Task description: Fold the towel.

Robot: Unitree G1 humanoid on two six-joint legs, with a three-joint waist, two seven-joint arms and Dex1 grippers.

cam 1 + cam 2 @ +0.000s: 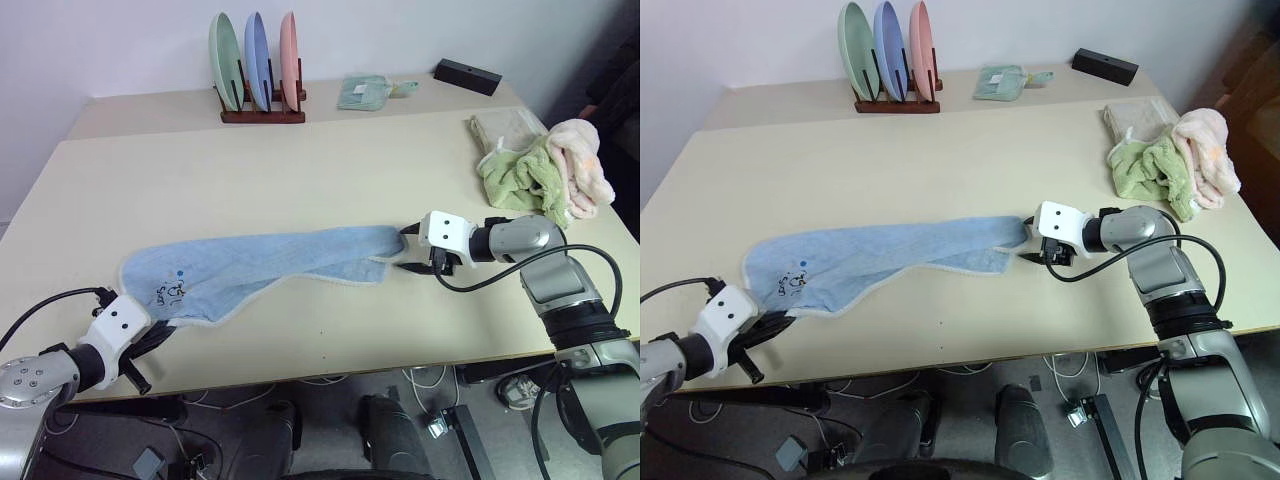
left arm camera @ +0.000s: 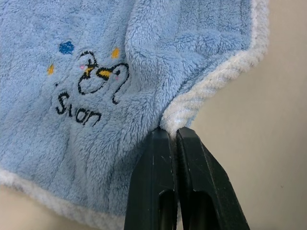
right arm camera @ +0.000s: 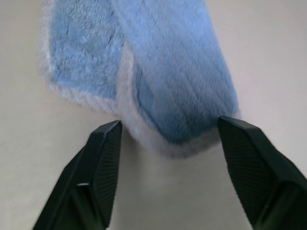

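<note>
The light blue towel (image 1: 270, 260) lies stretched in a long, loosely gathered band across the front of the table, from near left to middle right. Its near-left corner carries a small dark printed mark (image 2: 91, 91). My left gripper (image 2: 172, 132) is shut on the whitish hem beside that mark, close to the table's front edge (image 1: 148, 338). My right gripper (image 3: 170, 125) stands open at the towel's other, doubled-over end (image 3: 182, 105). That end rests on the table between the two fingertips (image 3: 108, 143), with neither pressing it.
A wooden rack with three upright plates (image 1: 258, 75) stands at the back. A small green dustpan (image 1: 365, 92) and a black box (image 1: 467, 76) lie beside it. A pile of lime-green and pink towels (image 1: 545, 170) sits at the right edge.
</note>
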